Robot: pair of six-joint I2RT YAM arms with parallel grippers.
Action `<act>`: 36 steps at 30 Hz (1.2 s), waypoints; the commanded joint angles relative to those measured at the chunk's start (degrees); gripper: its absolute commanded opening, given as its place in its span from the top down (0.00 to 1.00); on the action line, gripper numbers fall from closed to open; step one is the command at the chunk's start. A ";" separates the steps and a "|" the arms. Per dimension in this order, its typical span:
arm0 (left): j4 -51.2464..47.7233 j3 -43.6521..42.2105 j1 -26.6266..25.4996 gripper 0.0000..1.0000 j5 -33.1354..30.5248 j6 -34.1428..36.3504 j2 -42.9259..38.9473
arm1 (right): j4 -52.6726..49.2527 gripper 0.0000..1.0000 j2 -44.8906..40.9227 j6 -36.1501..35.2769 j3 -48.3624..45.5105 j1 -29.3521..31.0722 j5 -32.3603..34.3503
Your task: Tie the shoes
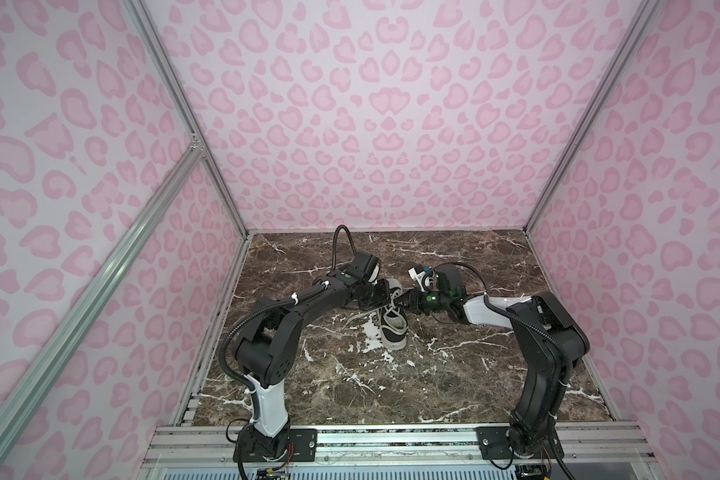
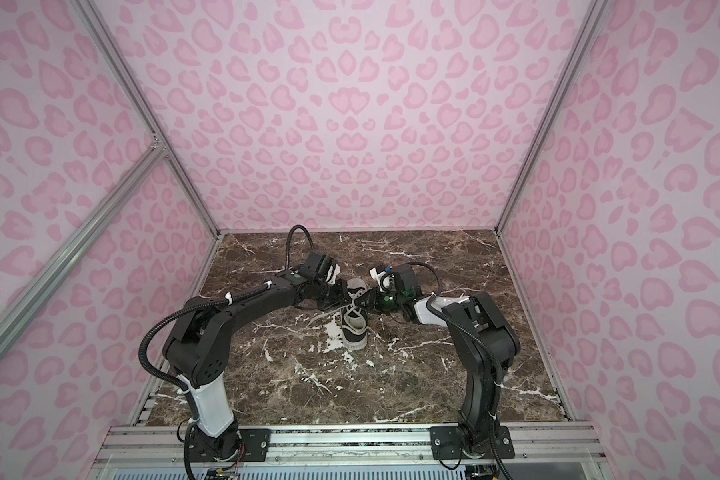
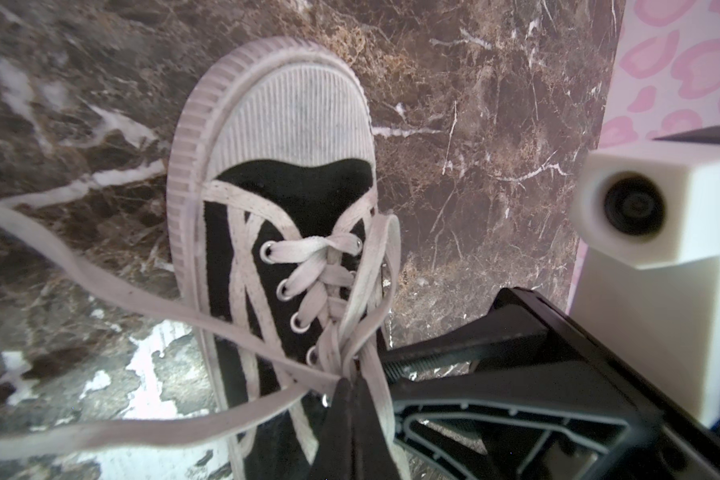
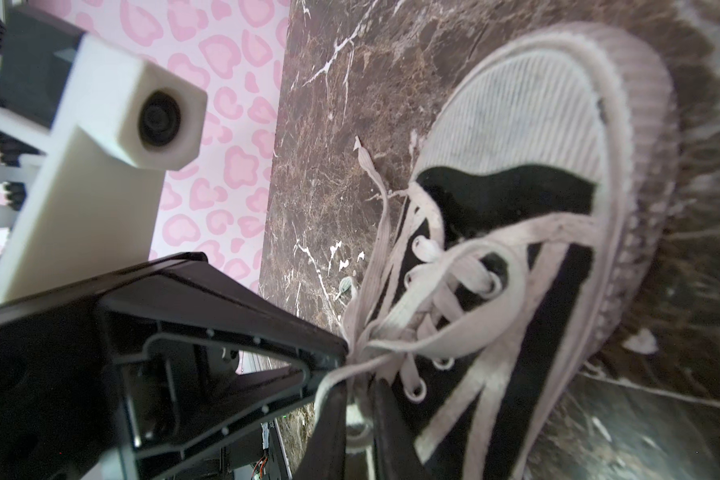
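Over the top eyelets of the black canvas sneaker (image 3: 308, 199), the left gripper (image 3: 348, 384) presses its fingers (image 3: 335, 428) together on the off-white laces (image 3: 316, 274). It pinches them where several strands bunch into one crossing above the tongue.

The right gripper (image 4: 360, 390) reaches in from the sneaker's opposite side, almost tip to tip with the left one. Its fingers (image 4: 329, 440) stand slightly parted, with a pale strand running into the gap between them. Whether they press that strand cannot be told.

Two long flat strands trail from the pinch, off one side of the sneaker and out over the marble. A loose lace end (image 4: 366, 162) lies flat just beside the sneaker's front half. Below the pinch, the lacing crisscrosses neatly through the metal eyelets down toward the white ribbed toe cap (image 3: 292, 112).

The sneaker sits upright on its white sole on the brown marble tabletop (image 1: 391, 386), roughly midway across it. Its pale-lined heel opening faces the arm bases and its toe points at the back wall. In both top views the left arm (image 1: 308, 299) and the right arm (image 1: 533, 332) arch in from either side of the sneaker, their wrists level with its lacing. Pink leopard-print walls (image 1: 391, 124) rise behind the sneaker and to both sides.
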 commanded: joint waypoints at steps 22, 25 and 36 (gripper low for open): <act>5.84 -2.47 -0.23 0.97 1.99 -3.07 -0.20 | 3.58 0.86 1.57 2.33 -0.86 -0.06 -1.24; 5.90 -2.31 -0.14 0.97 1.90 -3.32 -0.28 | 4.61 0.86 1.57 3.01 -1.29 -0.14 -1.54; 9.60 -4.31 0.12 0.97 3.49 -6.09 -0.41 | 13.67 0.85 1.48 8.76 -3.52 -1.47 -3.36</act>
